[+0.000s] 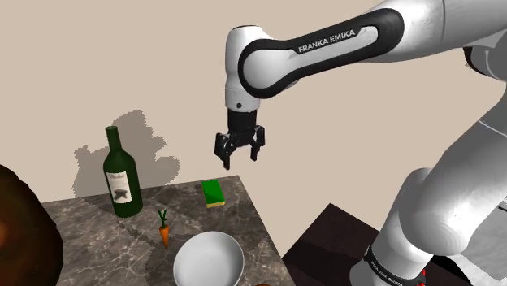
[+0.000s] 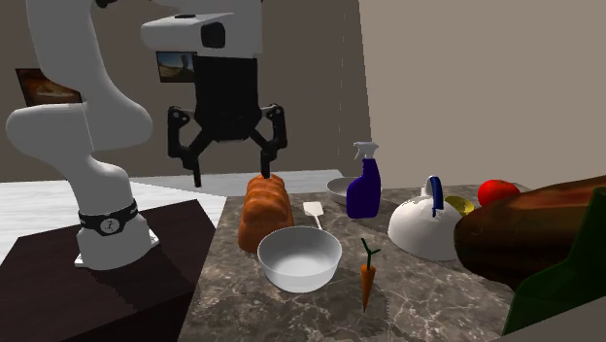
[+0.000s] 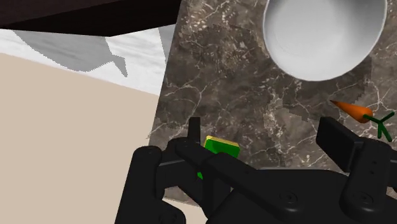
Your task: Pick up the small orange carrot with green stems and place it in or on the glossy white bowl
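fingers: spread wide | grasp: nothing | position: above counter, apart from carrot

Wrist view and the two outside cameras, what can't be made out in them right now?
Wrist view: the green and yellow sponge is partly hidden behind the open gripper.
Shoulder view: the label on the wine bottle is too small to read; the dark brown object is cut off by the left edge.
Second exterior view: a yellow thing is mostly hidden behind the white kettle.
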